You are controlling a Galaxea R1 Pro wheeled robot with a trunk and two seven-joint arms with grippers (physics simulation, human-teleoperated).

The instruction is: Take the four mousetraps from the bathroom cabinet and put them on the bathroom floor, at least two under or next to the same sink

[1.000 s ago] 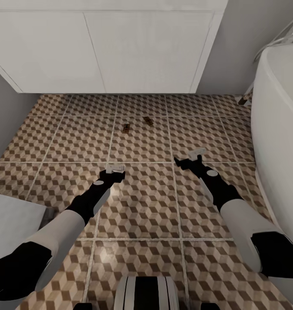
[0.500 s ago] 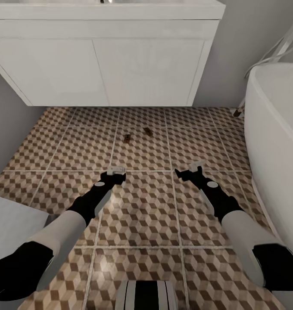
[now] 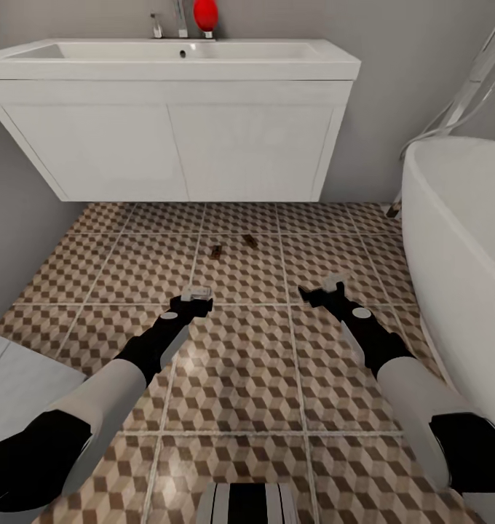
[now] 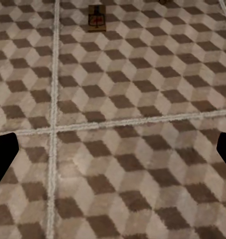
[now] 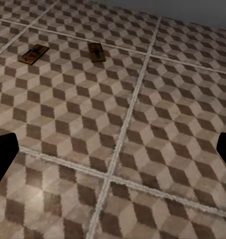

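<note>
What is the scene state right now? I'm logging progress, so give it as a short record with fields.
mousetraps on floor: two, left trap and right trap, apart
location: tiled floor in front of the sink
left gripper: open, empty, over the floor
right gripper: open, empty, over the floor
bathtub: on the robot's right

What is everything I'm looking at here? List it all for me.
mousetraps: two, brown, on the tiles in front of the vanity, one and another, apart
bathroom floor: brown, beige and white cube-pattern tiles
sink vanity: one, white, against the grey wall
tap: one, metallic, behind the basin
red object: one, beside the tap
bathtub: one, white, at the robot's right
left gripper: jaws open, empty, above the floor
right gripper: jaws open, empty, above the floor
</note>
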